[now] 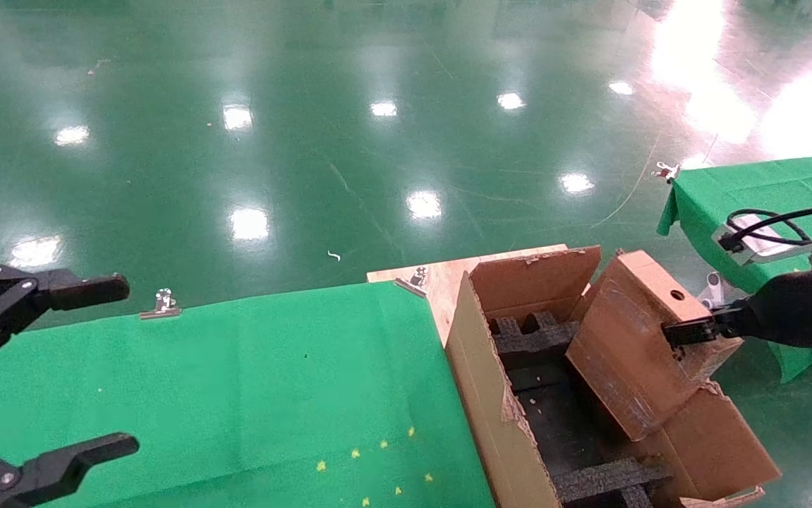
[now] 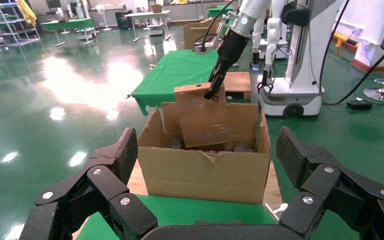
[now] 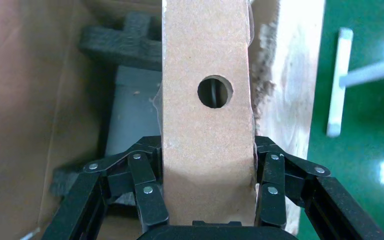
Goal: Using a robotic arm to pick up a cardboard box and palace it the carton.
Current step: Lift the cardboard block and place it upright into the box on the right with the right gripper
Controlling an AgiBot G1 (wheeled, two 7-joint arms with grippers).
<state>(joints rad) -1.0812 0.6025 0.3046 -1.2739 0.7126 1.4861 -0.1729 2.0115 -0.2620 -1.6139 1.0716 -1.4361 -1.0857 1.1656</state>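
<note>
Cardboard box (image 1: 635, 346): one, small, brown, closed, with one round punched hole in its narrow upper face and scuffed, darker broad sides. Held tilted over the right-hand part of the carton's opening, lower end dipping between the walls; whether it touches anything inside cannot be told.

Right gripper (image 1: 688, 331): one, black, on the robotic arm (image 1: 801, 303); jaws pinching the cardboard box across its narrow face, one finger on each broad side, as the right wrist view shows.

Carton (image 1: 480, 395): one, large, corrugated, open, flaps ragged and torn. It stands at the right end of the table, past the edge of the green cloth. Contents: black foam inserts (image 1: 529, 331), at least two, one at the far end and one at the near end.

Left gripper (image 1: 60, 367): one, all black, jaws spread wide, nothing between them, hanging over the table's left edge.

Table (image 1: 434, 279): one, bare wood showing at the far right corner. Green cloth (image 1: 236, 395): one, held by two metal clips on the far edge.
</note>
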